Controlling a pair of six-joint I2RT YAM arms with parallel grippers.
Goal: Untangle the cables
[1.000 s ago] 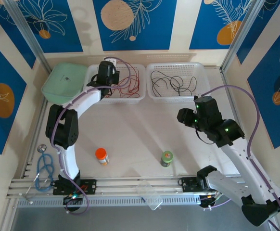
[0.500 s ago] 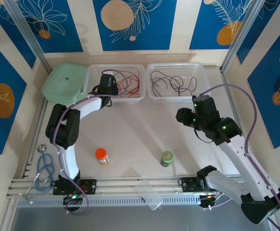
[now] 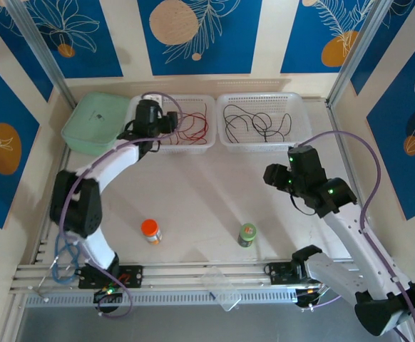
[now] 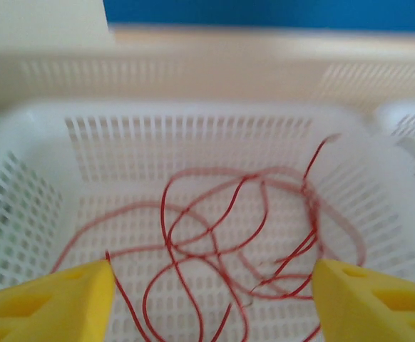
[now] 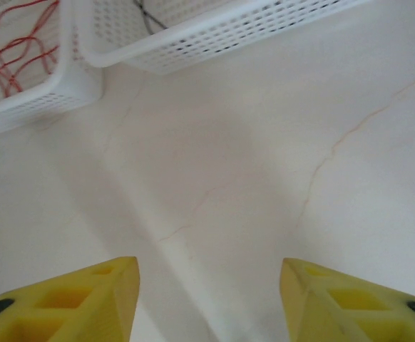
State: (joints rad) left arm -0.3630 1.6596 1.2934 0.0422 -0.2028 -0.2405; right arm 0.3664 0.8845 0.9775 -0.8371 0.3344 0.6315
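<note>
Your right tool [image 5: 207, 299] hangs over the bare desk [image 5: 279, 164], fingers apart, holding nothing. Farther off, your left tool [image 4: 211, 292] is apart above red cables [image 3: 193, 127] in one basket [image 4: 193, 114]; black cables [image 3: 257, 122] lie in the next. Sorting looks done, so lift straight up, snagging nothing.

Green tray [image 3: 93, 122], orange-capped bottle [image 3: 150, 230], green jar [image 3: 247, 234]

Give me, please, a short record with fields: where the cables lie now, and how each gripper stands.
red cables: loose tangle inside the left basket
black cables: inside the right basket
left gripper: open, above the red cables, holding nothing
right gripper: open, over the bare table, in front of the baskets, holding nothing
cables on the table: none seen
</note>
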